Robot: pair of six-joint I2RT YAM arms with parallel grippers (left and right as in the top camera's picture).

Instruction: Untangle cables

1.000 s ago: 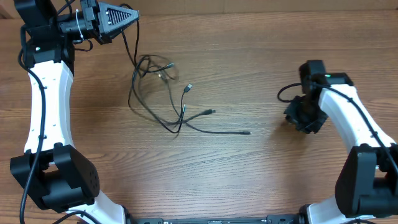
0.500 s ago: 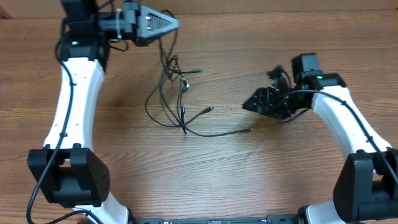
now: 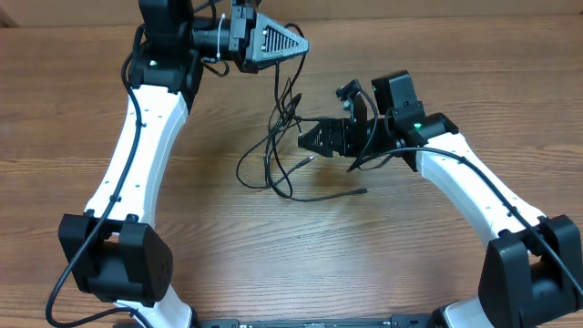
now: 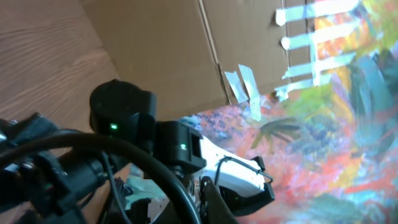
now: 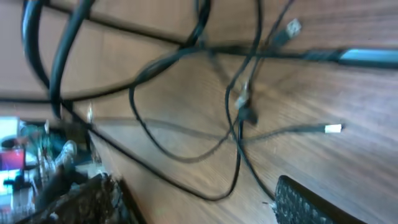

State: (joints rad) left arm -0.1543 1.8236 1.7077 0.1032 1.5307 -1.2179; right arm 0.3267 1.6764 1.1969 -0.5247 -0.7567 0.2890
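Black cables (image 3: 271, 150) are hanging in a tangle at centre frame.
The left gripper (image 3: 296, 43) is pinching one strand at upper centre; the right gripper (image 3: 310, 139), fingers spread, is hovering just beside them, best closing on a single loose strand.

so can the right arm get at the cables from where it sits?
Probably yes. The right gripper points straight at the cables, jaws open, with nothing between them. The left gripper appears to hold one strand up, so the tangle hangs partly off the table.

L gripper (image 3: 296, 44) dragged cables (image 3: 273, 155) rightward; R gripper (image 3: 305, 141) swung left toward them.
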